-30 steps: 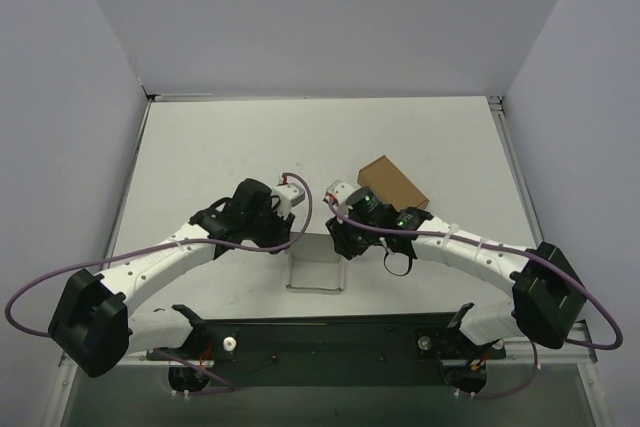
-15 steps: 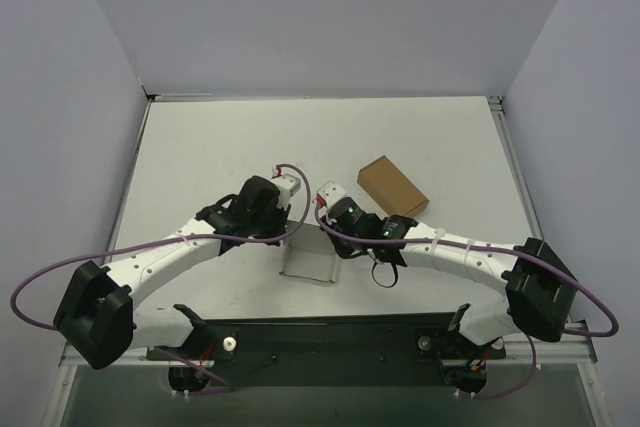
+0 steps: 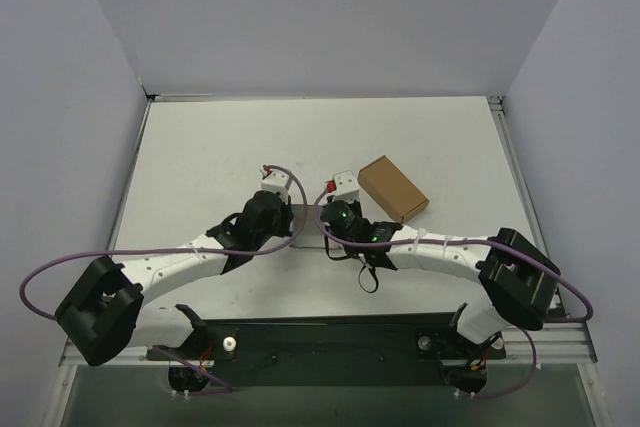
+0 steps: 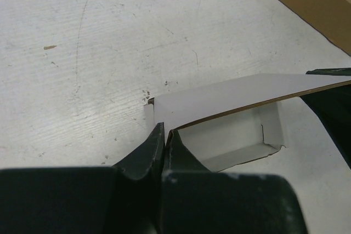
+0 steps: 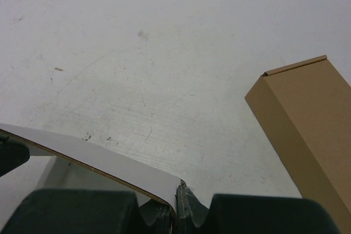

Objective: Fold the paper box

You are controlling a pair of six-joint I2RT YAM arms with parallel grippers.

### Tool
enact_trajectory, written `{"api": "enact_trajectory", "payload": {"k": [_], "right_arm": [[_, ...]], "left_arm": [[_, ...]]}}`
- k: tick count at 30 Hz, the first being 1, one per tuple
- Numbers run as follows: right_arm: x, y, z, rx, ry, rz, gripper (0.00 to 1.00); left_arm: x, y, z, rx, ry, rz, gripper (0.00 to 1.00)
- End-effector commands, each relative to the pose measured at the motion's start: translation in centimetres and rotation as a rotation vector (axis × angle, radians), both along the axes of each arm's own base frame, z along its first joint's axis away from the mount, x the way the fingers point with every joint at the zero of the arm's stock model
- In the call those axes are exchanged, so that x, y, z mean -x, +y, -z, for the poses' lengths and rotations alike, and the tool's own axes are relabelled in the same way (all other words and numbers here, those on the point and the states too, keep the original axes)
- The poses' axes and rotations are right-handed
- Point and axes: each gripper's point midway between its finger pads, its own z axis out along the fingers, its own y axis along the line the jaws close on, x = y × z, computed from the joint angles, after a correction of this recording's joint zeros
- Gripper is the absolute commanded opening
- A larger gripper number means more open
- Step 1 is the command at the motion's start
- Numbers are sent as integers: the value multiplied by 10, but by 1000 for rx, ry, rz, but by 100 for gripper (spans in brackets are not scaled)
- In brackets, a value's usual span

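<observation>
The paper box (image 4: 230, 94) is a thin white card blank with a brown edge. One panel is raised above a shallow open tray part (image 4: 236, 138). In the top view only a strip of the paper box (image 3: 306, 219) shows between the two wrists. My left gripper (image 4: 166, 134) is shut on the raised panel's near corner. At the opposite end, my right gripper (image 5: 178, 197) is shut on that same white panel (image 5: 104, 160). The right gripper's dark finger (image 4: 332, 100) shows at the panel's far end in the left wrist view.
A small closed brown cardboard box (image 3: 392, 188) lies just right of and beyond the right wrist, close to it (image 5: 307, 130). The scuffed white table (image 3: 220, 147) stretches beyond the grippers. Grey walls enclose the back and sides.
Both grippers have closed on the paper box. Both wrists have moved away from the near edge, carrying the blank farther up the table, closer to the brown box.
</observation>
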Motion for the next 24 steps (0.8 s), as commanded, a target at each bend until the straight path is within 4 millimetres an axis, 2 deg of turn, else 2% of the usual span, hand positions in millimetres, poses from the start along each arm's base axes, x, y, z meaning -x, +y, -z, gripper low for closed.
{"api": "enact_trajectory", "payload": {"k": [1,3,5,6,8,9,14,24], "right_arm": [[-24,34,-44,-338,-153,50,0],[-25,33,-37,-367,-146,27,0],[-24,32,-31,-398,-158,-2,0],[-24,32,-27,-404,-156,-8,0],[-21,30,-21,-415,-156,-30,0],[-21,30,-18,-411,-156,-33,0],[-11,29,-7,-379,-139,-60,0],[11,16,14,-307,-114,-38,0]], "left_arm": [[-2,-49,-40,288,-142,75,0],[-3,-52,-46,329,-181,82,0],[0,-50,-33,330,-183,87,0],[0,-53,-40,363,-207,105,0],[5,-55,-29,358,-190,124,0],[6,-58,-31,373,-194,140,0],[13,-57,-18,374,-170,150,0],[33,-45,11,336,-121,137,0]]}}
